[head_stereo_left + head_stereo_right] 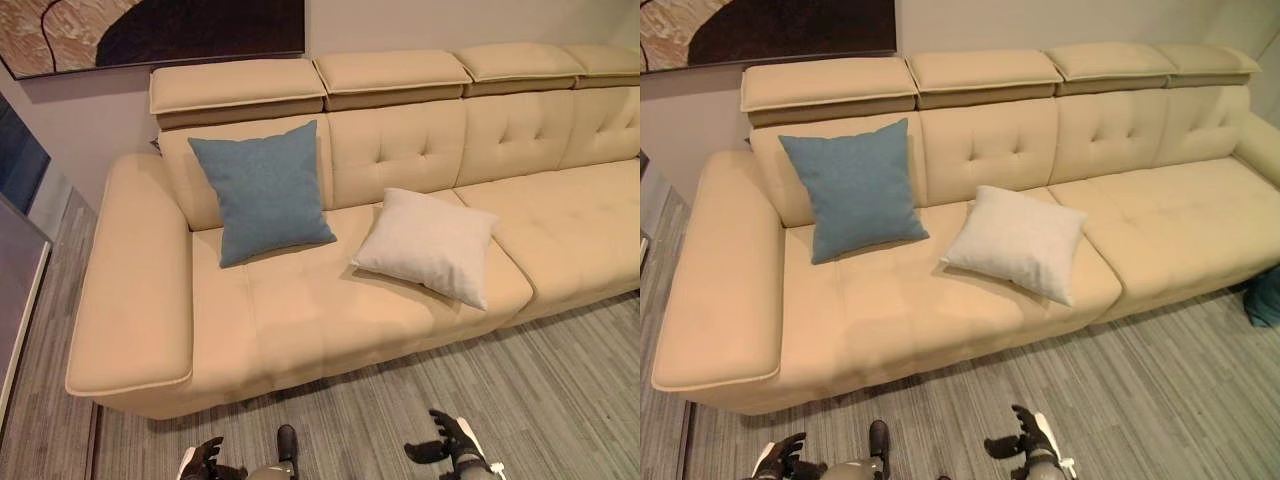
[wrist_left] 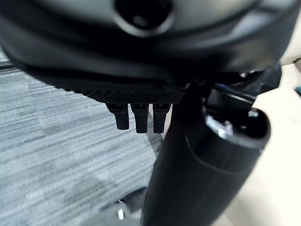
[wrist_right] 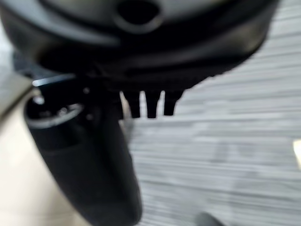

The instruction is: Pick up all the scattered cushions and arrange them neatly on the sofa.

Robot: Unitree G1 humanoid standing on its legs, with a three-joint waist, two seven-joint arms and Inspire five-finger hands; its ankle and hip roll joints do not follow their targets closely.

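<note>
At bottom edge, both hands low over grey floor (image 1: 560,370): left hand (image 1: 203,460) and right hand (image 1: 450,440), fingers loosely spread, holding nothing (wrist views agree: fingers hang straight). Ahead, beige sofa (image 1: 300,320). White cushion (image 1: 428,245) lies flat, skewed on seat, forward and slightly left of right hand, so right hand nearer. Farther back, blue cushion (image 1: 262,190) leans upright on backrest beside left armrest. Likely next: stand white one up. Teal object (image 1: 1265,295) on floor, far right, possibly another cushion.
</note>
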